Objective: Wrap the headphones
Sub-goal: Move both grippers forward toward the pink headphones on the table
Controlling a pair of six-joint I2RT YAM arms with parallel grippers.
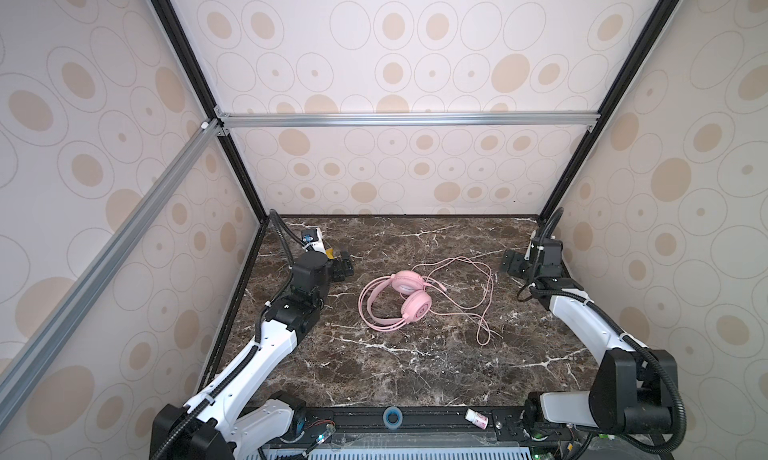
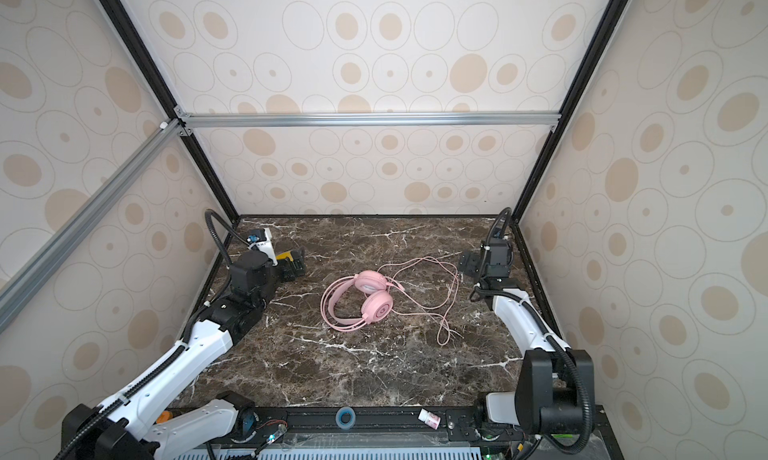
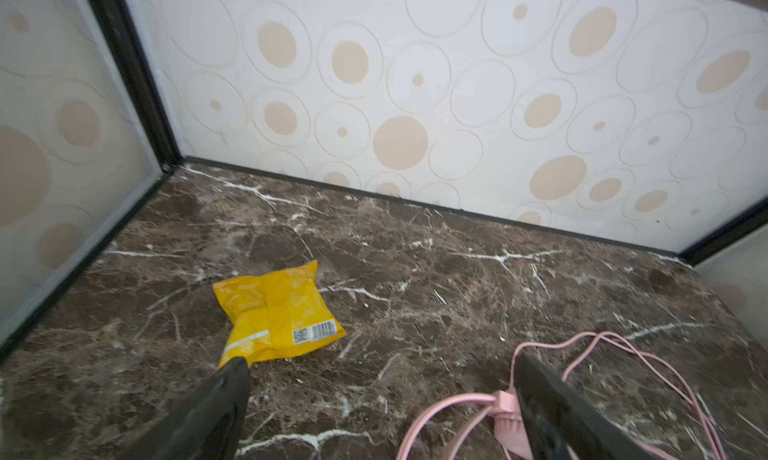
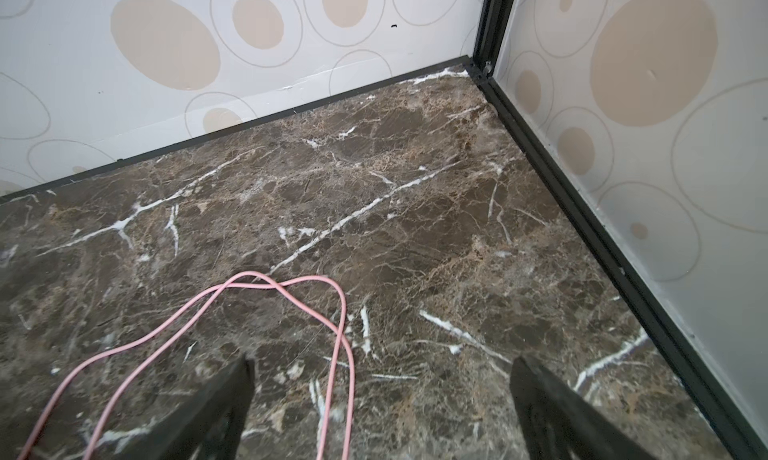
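Arms stretched toward far corners, left claw (image 3: 380, 362) and right claw (image 4: 382, 364) both spread, empty, headphones (image 1: 395, 302) between

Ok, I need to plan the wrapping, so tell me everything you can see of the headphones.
The headphones are pale pink and plastic-looking, lying flat mid-table on the marble top: two round earcups close together, a double-wire headband looping toward the left arm's side, and a long thin cable sprawled in loose loops toward the right arm. Only the table touches them.
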